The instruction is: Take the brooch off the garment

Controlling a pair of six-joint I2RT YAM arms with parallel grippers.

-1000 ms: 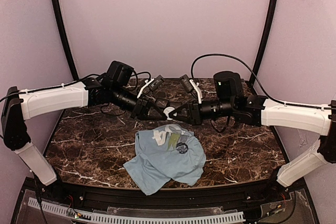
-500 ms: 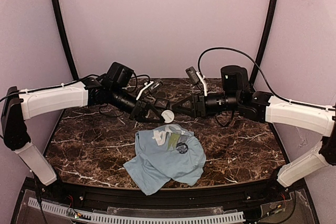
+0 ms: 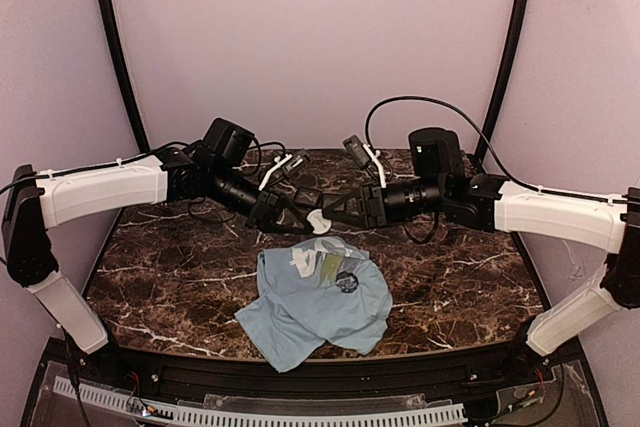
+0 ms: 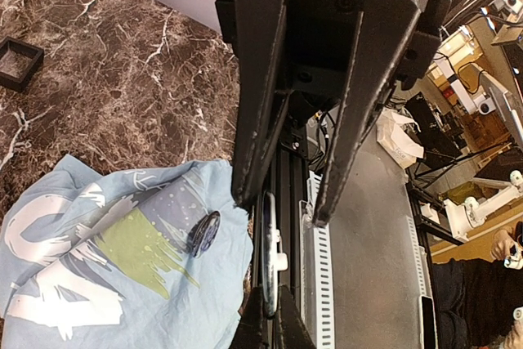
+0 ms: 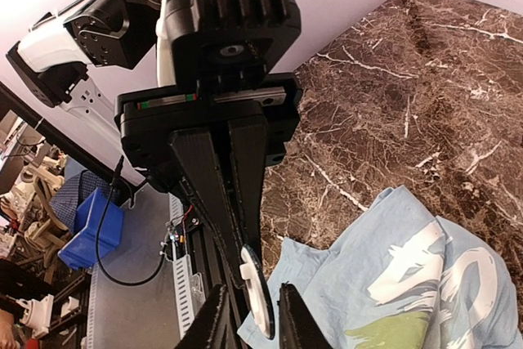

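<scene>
**Brooch on garment; left jaws clenched on white disc**

Found nearest the arm bases: a pale blue shirt (image 3: pixel 300 312), crumpled on the dark marble desk (image 3: pixel 170 277), printed side up. Located the brooch (image 3: pixel 347 282) on the shirt front, just beside the green-and-white print on the right arm's side, tilted up on one edge. Touched by neither arm. Could not tell whether pinned through the cloth.

Beyond and above the shirt, found both arms meeting nose to nose over mid-desk.

Left gripper (image 5: pixel 243 251): jaws clenched on the rim of a thin white disc (image 5: pixel 258 293), held clear of the cloth.

Right gripper (image 4: pixel 283 208): jaws parted, one finger on either side of that disc, grasping nothing. Contact with the disc not determinable.

Past the shirt, away from the near edge, noted a small square black tray (image 4: pixel 16 63) lying flat on bare marble.
</scene>
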